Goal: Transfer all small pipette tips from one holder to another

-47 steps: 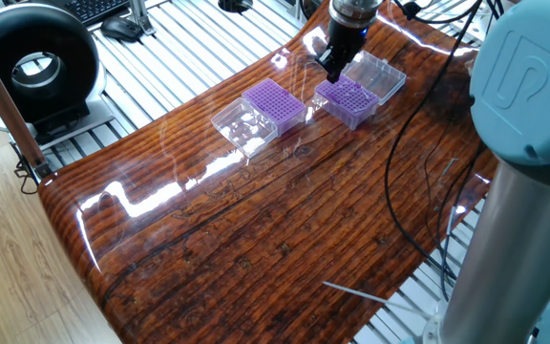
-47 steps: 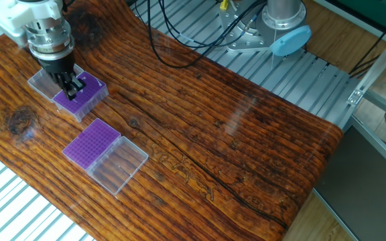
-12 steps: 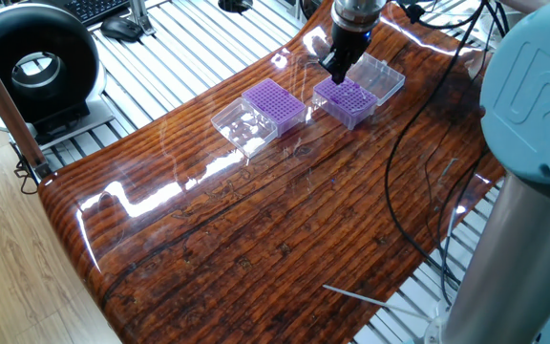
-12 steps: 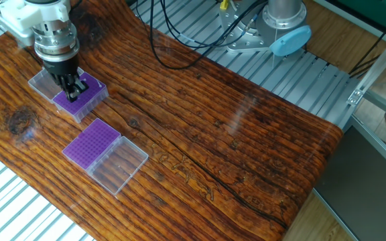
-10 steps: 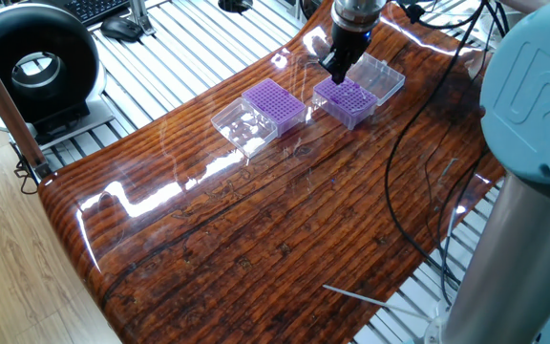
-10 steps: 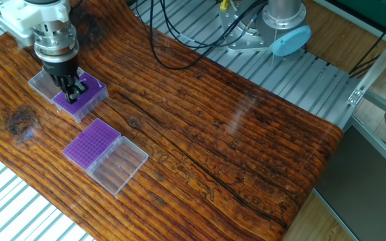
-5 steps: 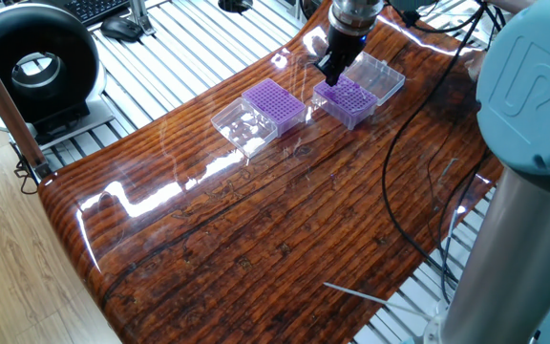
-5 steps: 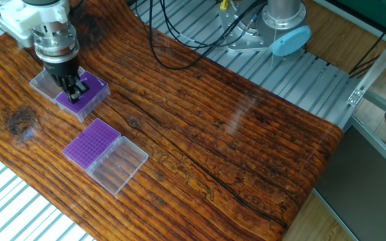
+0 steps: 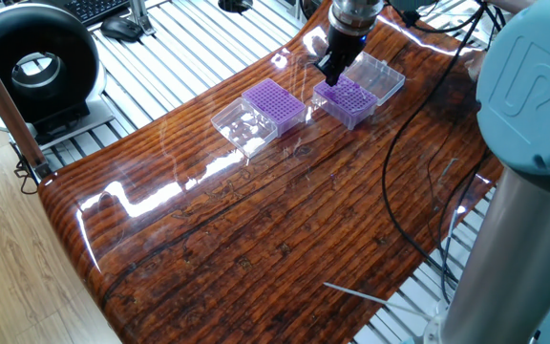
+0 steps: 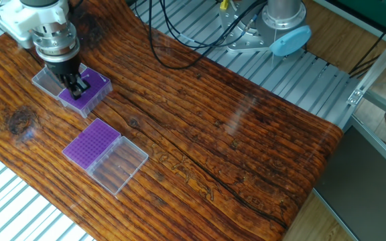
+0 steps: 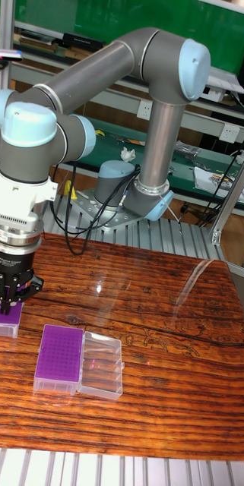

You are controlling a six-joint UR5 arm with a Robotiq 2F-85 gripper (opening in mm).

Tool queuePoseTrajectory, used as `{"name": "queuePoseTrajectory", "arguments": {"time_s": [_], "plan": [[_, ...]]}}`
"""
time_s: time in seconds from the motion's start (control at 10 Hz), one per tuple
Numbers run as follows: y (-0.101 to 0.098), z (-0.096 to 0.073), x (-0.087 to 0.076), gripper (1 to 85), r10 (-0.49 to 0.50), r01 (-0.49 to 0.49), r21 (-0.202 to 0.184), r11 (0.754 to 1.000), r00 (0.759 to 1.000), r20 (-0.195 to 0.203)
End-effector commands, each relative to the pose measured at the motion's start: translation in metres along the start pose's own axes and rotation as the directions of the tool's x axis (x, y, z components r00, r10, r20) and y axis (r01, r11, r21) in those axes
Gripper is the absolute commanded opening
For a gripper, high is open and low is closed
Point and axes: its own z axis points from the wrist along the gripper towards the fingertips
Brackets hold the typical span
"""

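Wooden table (image 9: 285, 229), end effector (image 10: 77, 90) pointing down

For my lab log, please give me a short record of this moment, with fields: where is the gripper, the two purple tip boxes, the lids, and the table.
gripper: low over the far purple tip box, fingertips at its top; shut
near purple tip box: apart from the gripper, untouched
clear lids: one open flat beside the near box, another beside the far box
small pipette tips: too small to tell
table: glossy dark wood
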Motion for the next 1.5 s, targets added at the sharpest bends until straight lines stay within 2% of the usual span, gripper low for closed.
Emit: {"name": "queuePoseTrajectory", "arguments": {"time_s": [0.0,0.4,1.4], "plan": [[-0.002,-0.003,0.005,1.0,0.022,-0.022,0.008,1.000,1.000,-0.020],[-0.003,-0.003,0.006,1.0,0.025,-0.025,0.009,1.000,0.999,-0.020],[-0.001,-0.006,0.018,1.0,0.064,-0.063,0.015,0.998,0.996,-0.058]]}}
